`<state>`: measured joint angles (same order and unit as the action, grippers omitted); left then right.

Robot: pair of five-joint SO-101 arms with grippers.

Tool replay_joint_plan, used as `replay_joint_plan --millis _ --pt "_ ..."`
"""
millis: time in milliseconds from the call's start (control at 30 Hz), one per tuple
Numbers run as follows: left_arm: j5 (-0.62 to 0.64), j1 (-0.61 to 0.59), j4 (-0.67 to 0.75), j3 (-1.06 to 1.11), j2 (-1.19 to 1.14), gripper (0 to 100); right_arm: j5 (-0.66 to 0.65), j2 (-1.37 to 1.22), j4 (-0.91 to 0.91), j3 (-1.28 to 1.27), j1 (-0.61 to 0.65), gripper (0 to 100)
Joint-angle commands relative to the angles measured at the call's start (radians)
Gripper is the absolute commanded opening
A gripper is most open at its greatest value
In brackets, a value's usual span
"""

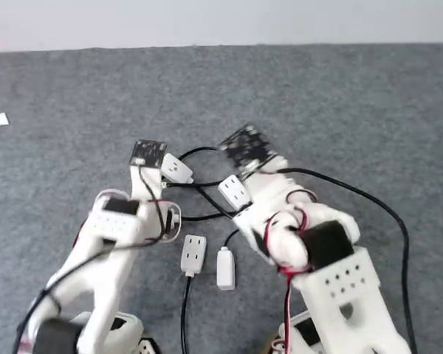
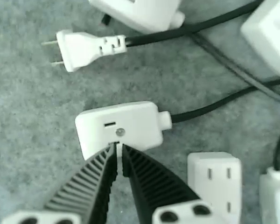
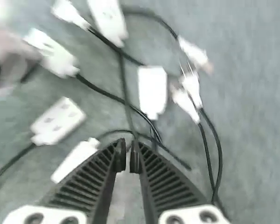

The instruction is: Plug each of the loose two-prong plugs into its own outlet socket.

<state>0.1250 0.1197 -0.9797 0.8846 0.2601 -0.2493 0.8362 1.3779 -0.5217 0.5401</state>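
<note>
In the right wrist view the white plastic plugs point(image 3: 191, 86) and white rectangular outlet sockets point(image 3: 151, 91) are blurred, prongs and slots unreadable. In the left wrist view a rounded white socket block point(image 2: 135, 11) and a white plug body point(image 2: 273, 200) are cut off by picture edges.

Lying at lower centre of frame: outlet socket point(image 1: 193, 252); second outlet socket lying just right of it; third outlet socket point(image 1: 235, 192) lying above both.
</note>
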Motion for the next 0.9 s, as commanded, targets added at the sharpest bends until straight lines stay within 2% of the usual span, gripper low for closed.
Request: replay_joint_plan --millis 0,100,300,467,567,867 --pt "-0.069 -0.012 -0.104 -0.209 -0.213 1 0.000 0.021 0.018 0.143 0.079 0.8" --pt "-0.094 -0.032 -0.140 -0.277 -0.281 1 0.002 0.015 -0.002 0.178 0.093 0.8" --pt "-0.115 -0.032 -0.115 -0.240 -0.239 1 -0.006 0.012 -0.111 0.184 0.068 0.8" --pt "-0.115 -0.054 -0.084 -0.197 -0.183 1 -0.002 0.012 -0.087 0.161 0.016 0.8" --pt "-0.112 -0.089 -0.078 -0.193 -0.160 1 0.005 0.012 -0.047 0.054 -0.038 0.8" --pt "-0.110 -0.097 -0.063 -0.189 -0.155 1 -0.008 0.013 -0.108 -0.313 -0.038 2.8"
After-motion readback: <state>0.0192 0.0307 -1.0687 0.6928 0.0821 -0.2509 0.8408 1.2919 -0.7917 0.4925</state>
